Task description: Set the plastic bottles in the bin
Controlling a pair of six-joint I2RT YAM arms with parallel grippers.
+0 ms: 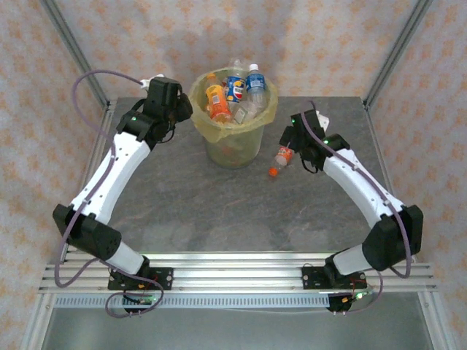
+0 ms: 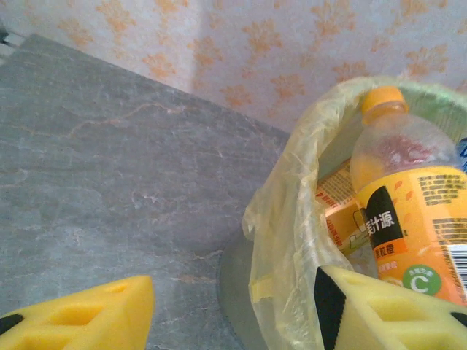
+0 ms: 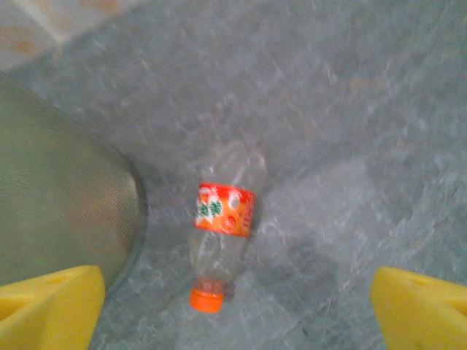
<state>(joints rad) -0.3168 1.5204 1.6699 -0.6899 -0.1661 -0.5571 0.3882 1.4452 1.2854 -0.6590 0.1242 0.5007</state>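
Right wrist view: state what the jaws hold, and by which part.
Nothing. The right gripper has its jaws wide open; the orange-capped bottle lies below, untouched.

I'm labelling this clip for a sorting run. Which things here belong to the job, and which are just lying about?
Job:
- bin
- bottles in the bin
- loose bottle, lying on the table beside the bin

Not the job:
- table
- frame rails

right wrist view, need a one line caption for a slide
Open right tool above a clear, orange-capped bottle on the grey table beside the bin.
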